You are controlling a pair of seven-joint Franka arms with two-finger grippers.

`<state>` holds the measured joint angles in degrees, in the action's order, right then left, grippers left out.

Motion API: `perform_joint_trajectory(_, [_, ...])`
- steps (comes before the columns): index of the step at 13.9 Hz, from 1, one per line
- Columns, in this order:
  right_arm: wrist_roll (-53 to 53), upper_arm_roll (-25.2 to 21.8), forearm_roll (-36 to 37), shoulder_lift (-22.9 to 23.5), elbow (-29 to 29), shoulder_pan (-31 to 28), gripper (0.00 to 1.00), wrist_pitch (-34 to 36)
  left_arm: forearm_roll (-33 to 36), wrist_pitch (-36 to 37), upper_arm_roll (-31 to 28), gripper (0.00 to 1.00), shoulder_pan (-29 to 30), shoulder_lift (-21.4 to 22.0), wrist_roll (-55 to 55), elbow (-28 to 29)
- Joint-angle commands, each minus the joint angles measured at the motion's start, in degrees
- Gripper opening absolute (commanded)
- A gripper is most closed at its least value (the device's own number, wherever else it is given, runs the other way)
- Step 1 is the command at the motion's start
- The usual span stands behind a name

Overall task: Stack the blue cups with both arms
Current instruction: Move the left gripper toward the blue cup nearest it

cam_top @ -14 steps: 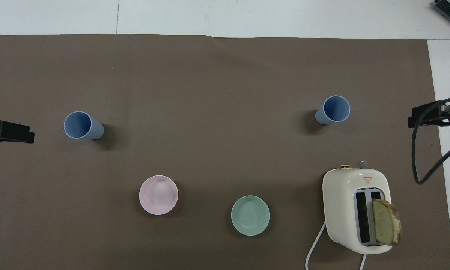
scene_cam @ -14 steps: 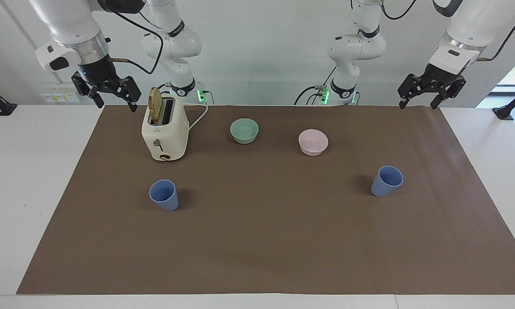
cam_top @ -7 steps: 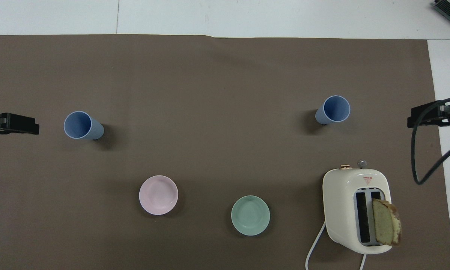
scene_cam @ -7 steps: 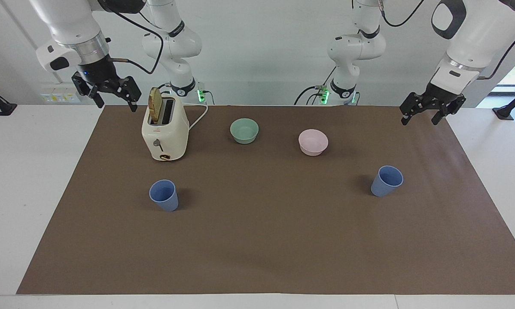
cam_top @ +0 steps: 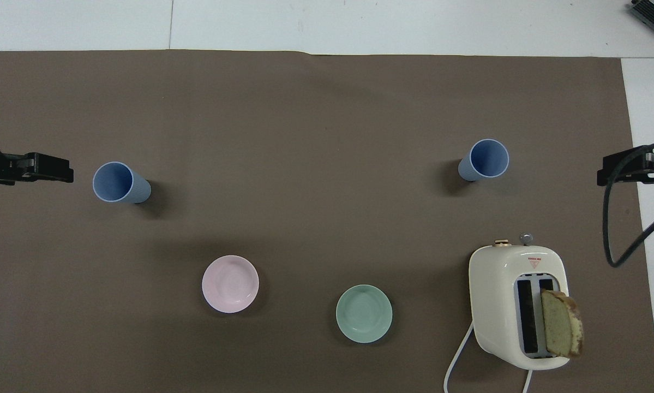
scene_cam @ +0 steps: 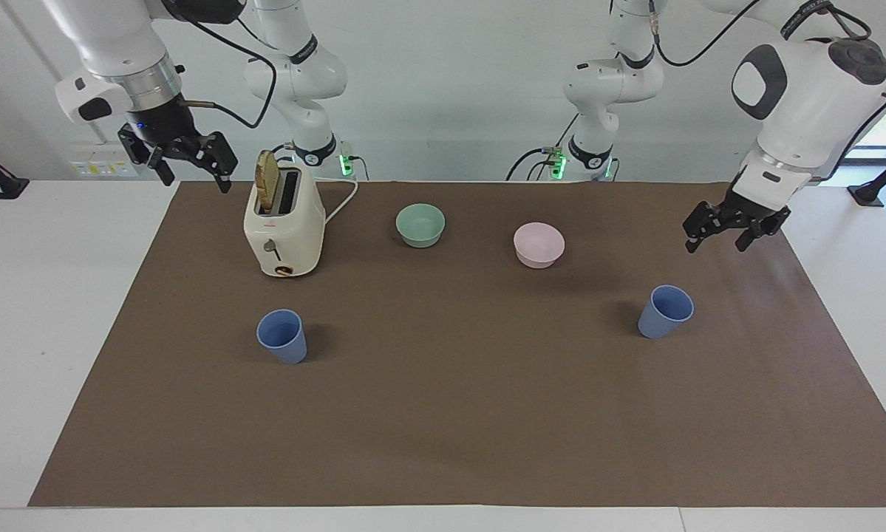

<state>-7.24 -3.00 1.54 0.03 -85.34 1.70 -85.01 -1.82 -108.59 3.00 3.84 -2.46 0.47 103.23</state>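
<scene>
Item: two blue cups, unstacked, set well apart on the brown mat (scene_cam: 443, 428) of the counter (scene_cam: 43, 310). One blue cup (scene_cam: 282, 336) is placed toward the right arm's end, farther from the robots than the toaster (scene_cam: 284, 225); the other blue cup (scene_cam: 665, 312) is placed toward the left arm's end, farther from the robots than the pink bowl (scene_cam: 539, 244). Both are stood upright on their narrow bases, long axis vertical, mouths opened upward; no handle is present, so no facing direction is given. This spacing is judged to give each arm a cup of its own, with bare mat between them for the stacking. Left tool (scene_cam: 725, 230): held low in the air over the mat's edge near its cup, fingers spread and empty, judged to be set for a side approach to the cup wall. Right tool (scene_cam: 179, 159): held high over the mat's corner beside the toaster, fingers spread and empty, well apart from its cup. Other stock: a green bowl (scene_cam: 420, 224) beside the pink one; a bread slice (scene_cam: 267, 179) raised in the toaster slot. Neither is touched.
</scene>
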Motion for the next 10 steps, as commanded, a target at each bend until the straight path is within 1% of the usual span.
perform_joint_trajectory(1, [0.3,0.4,0.1,0.2,0.3,-0.6,1.00,-0.4,0.3,-4.6,0.3,1.00,2.3,-3.4,-3.0,0.7])
perform_joint_trajectory(4, [1.2,0.2,0.2,0.2,0.3,-0.6,1.00,-0.2,0.3,-6.3,0.3,1.00,2.1,-6.7,-12.4,1.2])
perform_joint_trajectory(6, [1.1,0.3,0.6,0.2,0.3,-0.6,1.00,-0.2,0.3,-9.5,0.4,1.00,1.4,-7.8,-15.2,2.2])
perform_joint_trajectory(7, [1.2,0.2,0.8,0.3,0.3,-0.7,1.00,-0.5,0.3,-10.9,0.4,1.00,1.4,-7.8,-15.9,3.3])
perform_joint_trajectory(10, [0.9,0.4,0.8,0.2,0.3,-0.6,1.00,-0.4,0.3,-11.5,0.4,1.00,2.0,-7.5,-16.5,6.5])
